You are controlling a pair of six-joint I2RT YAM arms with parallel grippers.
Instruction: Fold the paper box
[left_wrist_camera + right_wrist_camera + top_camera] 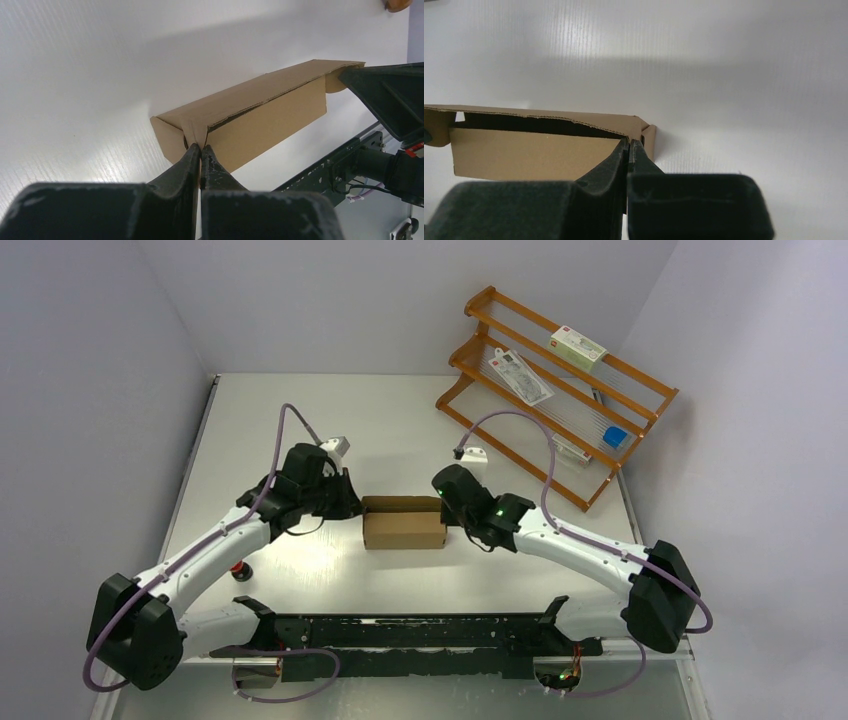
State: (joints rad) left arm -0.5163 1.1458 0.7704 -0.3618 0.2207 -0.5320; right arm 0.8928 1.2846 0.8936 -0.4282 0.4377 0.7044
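Note:
The paper box [404, 524] is a small brown rectangular box on the table between my two grippers, its lid slightly ajar with a dark gap under the front edge. My left gripper [355, 505] is at its left end. In the left wrist view the gripper [201, 147] is shut on a pale flap at the corner of the box [270, 115]. My right gripper [447, 508] is at the right end. In the right wrist view it [629, 142] is shut at the lid corner of the box [534, 155], pinching its edge beside a small end tab [650, 139].
An orange wooden rack [560, 390] stands at the back right with white printed packages [578, 347] and a blue item [615, 437]. A small red-based object [241, 570] sits by the left arm. A black frame [420, 630] runs along the near edge. Walls close in left and right.

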